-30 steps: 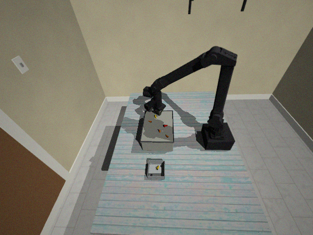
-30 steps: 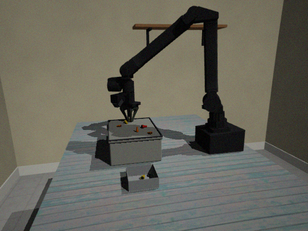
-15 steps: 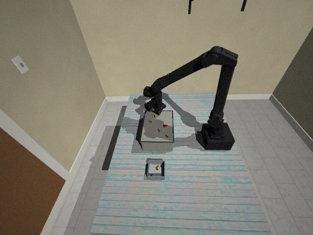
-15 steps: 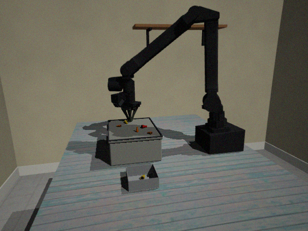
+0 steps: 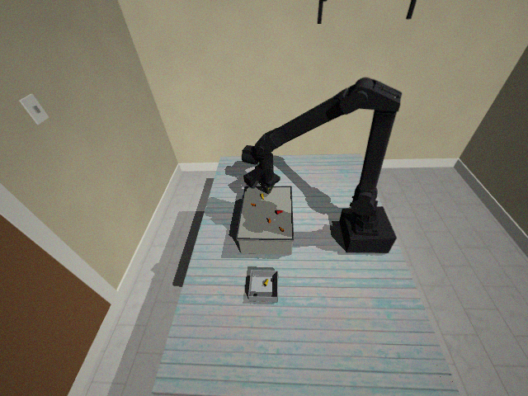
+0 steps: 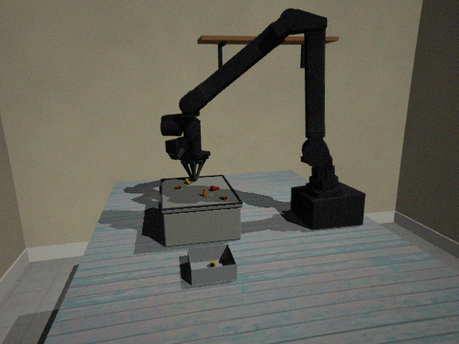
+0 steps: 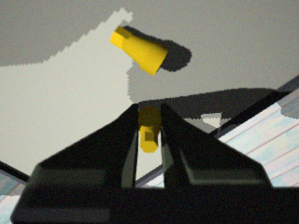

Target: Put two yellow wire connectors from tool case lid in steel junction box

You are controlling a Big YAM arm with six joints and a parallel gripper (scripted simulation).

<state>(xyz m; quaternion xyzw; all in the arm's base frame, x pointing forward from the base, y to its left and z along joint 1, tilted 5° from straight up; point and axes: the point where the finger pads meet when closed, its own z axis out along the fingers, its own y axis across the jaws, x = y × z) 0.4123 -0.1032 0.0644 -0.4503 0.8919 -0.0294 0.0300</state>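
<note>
My gripper (image 7: 149,113) is shut on a yellow wire connector (image 7: 149,133) at the far edge of the tool case's grey lid (image 5: 266,211). A second yellow connector (image 7: 139,49) lies on its side on the lid just beyond the fingers; it also shows in the exterior view (image 6: 187,181). The steel junction box (image 5: 261,285) stands open on the table in front of the case, with one yellow connector (image 5: 265,281) inside it. In the top and exterior views the gripper (image 6: 193,175) points straight down at the lid.
Orange connectors (image 5: 253,205) (image 5: 268,220) (image 5: 281,228) and a red one (image 5: 279,211) lie scattered on the lid. The arm's black base (image 5: 367,230) stands to the right of the case. A wall shelf (image 6: 267,38) hangs behind the arm.
</note>
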